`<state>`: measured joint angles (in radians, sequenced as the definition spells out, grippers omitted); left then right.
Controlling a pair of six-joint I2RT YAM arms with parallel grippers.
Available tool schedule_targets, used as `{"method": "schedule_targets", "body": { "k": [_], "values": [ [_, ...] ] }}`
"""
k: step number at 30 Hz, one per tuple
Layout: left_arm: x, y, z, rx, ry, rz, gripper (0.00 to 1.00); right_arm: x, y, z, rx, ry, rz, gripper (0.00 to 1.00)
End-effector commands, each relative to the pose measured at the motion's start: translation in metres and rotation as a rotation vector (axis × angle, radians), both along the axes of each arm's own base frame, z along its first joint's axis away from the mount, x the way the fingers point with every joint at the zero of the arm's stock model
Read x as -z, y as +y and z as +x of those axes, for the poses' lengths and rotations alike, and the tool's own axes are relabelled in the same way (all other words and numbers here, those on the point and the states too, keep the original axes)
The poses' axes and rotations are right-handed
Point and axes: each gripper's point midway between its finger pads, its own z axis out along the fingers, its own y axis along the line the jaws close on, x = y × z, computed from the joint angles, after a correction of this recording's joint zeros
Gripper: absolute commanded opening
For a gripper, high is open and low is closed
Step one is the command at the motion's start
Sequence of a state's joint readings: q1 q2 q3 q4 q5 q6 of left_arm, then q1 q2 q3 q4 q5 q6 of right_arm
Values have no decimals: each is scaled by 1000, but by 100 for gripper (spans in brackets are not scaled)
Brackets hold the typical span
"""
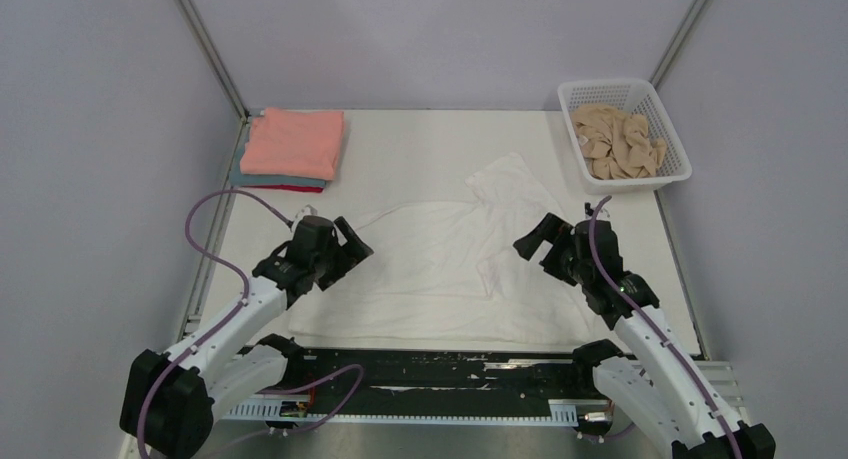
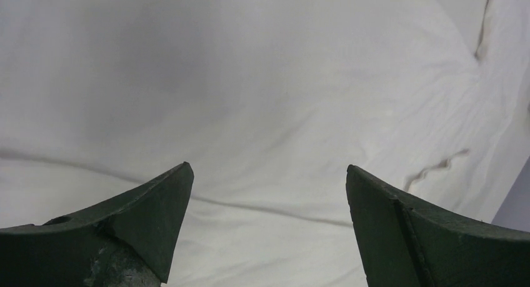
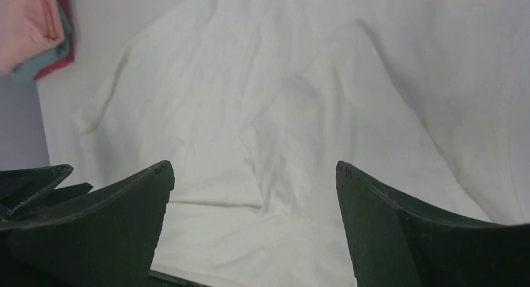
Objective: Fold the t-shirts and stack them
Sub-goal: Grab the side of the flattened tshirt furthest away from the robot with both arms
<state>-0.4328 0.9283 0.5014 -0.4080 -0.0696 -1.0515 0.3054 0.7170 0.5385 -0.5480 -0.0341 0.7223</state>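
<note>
A large white t-shirt (image 1: pixel 440 269) lies spread across the middle of the table, one sleeve (image 1: pixel 510 179) pointing to the back right. It fills the left wrist view (image 2: pixel 262 99) and the right wrist view (image 3: pixel 300 112). My left gripper (image 1: pixel 352 244) hovers over the shirt's left edge, open and holding nothing (image 2: pixel 267 169). Over the shirt's right side my right gripper (image 1: pixel 528 241) is open too, nothing between its fingers (image 3: pixel 253 167). A folded stack with a salmon-pink shirt (image 1: pixel 294 141) over teal and red ones sits at the back left. A tan shirt (image 1: pixel 620 141) lies crumpled in the basket.
The white mesh basket (image 1: pixel 676 159) stands at the back right corner. The folded stack (image 3: pixel 37 30) shows in the right wrist view's top left. A black strip with the arm bases (image 1: pixel 420 374) runs along the near edge. Metal frame posts rise at the back corners.
</note>
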Motion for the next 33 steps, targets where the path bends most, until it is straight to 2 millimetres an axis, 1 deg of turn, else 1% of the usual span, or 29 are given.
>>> {"method": "schedule_targets", "body": {
  "k": [1,2,3,4,5,6,9,11,12,14,17,18,21,22,25,26,30,33],
  "values": [
    [-6,34,39,-112,2,114,100,-46,-8,49,104,-202,-16,100],
    [-11,35,48,-116,-4,107,100,-47,-9,54,113,-206,-25,100],
    [-2,43,54,-139,31,127,100,-47,-9,60,108,-208,-43,100],
    [-7,51,65,-167,27,135,100,-46,-9,64,103,-205,-63,100],
    [-3,55,72,-170,55,163,100,-45,-9,69,99,-198,-80,100],
    [-1,62,76,-189,72,172,100,-44,-9,73,93,-190,-99,100],
    [12,73,82,-208,127,202,100,-43,-9,83,85,-175,-132,100],
    [16,80,84,-231,129,211,100,-39,-9,88,84,-162,-151,100],
    [18,83,88,-243,120,206,100,-35,-8,91,79,-150,-160,100],
    [23,85,92,-249,125,187,97,-30,-9,94,74,-137,-176,100],
    [26,82,97,-237,125,160,92,-25,-10,98,77,-120,-194,100],
    [28,81,100,-234,121,156,87,-25,-11,100,79,-119,-195,100],
    [27,77,107,-218,109,140,79,-25,-11,103,82,-117,-201,100],
    [30,77,108,-218,115,142,75,-25,-11,104,82,-117,-200,100],
    [30,79,115,-224,118,153,70,-23,-11,105,75,-114,-206,100],
    [31,81,116,-232,124,164,67,-23,-11,105,76,-114,-206,100],
    [30,87,124,-252,116,188,65,-23,-13,106,81,-114,-211,100],
    [29,89,132,-259,110,196,61,-24,-13,107,82,-115,-210,100]
  ]
}}
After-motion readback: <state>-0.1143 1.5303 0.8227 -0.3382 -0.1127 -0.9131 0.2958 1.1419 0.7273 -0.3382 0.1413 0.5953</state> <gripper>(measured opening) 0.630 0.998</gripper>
